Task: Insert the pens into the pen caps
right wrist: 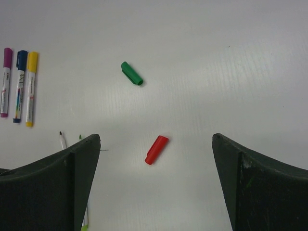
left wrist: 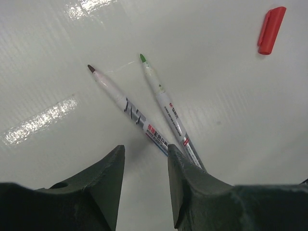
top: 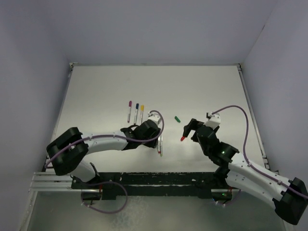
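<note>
Left gripper (left wrist: 145, 150) narrowly parted, right gripper (right wrist: 155, 138) wide; closing at lower centre may pinch both dark-tipped pen (left wrist: 122, 101) and green-tipped pen (left wrist: 166, 103).

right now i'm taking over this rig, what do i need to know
Left gripper: open, empty, at the rear ends of the two uncapped pens, the red-tipped pen and the green-tipped pen.
Right gripper: wide open, empty, by the red cap; the green cap lies farther out.
Done: purple pen, blue pen and yellow pen are capped, side by side.
Left: cap the red and green pens.
</note>
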{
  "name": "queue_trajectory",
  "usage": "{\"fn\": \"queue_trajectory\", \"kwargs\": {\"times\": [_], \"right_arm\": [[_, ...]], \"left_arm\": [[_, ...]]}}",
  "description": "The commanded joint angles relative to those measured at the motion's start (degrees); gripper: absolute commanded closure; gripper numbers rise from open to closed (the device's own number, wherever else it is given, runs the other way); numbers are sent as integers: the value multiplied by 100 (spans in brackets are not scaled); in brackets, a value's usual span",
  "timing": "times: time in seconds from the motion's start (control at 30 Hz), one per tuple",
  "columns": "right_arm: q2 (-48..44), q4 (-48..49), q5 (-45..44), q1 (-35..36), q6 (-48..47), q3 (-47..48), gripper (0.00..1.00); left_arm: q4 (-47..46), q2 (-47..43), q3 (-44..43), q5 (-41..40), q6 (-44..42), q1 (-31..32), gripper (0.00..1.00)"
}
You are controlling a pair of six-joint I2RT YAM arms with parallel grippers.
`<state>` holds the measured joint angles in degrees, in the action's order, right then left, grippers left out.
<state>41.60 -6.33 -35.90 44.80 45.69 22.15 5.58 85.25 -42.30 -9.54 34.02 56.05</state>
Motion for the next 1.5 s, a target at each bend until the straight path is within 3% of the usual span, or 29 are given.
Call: {"fn": "queue_trajectory", "kwargs": {"times": [0.0, 0.67, 1.17, 1.47], "right_arm": [[-125, -77, -142, -6, 86, 32, 1], [46, 137, -50, -4, 118, -43, 1], [32, 112, -5, 3, 228, -25, 1], [-95, -9, -82, 2, 373, -12, 1]], "left_arm": [[-229, 351, -498, -258, 158, 108, 55], [869, 823, -1098, -870, 457, 228, 56], [1207, 1228, -1161, -565, 513, 347, 57], [2487, 1230, -1405, -759, 178, 354, 61]]}}
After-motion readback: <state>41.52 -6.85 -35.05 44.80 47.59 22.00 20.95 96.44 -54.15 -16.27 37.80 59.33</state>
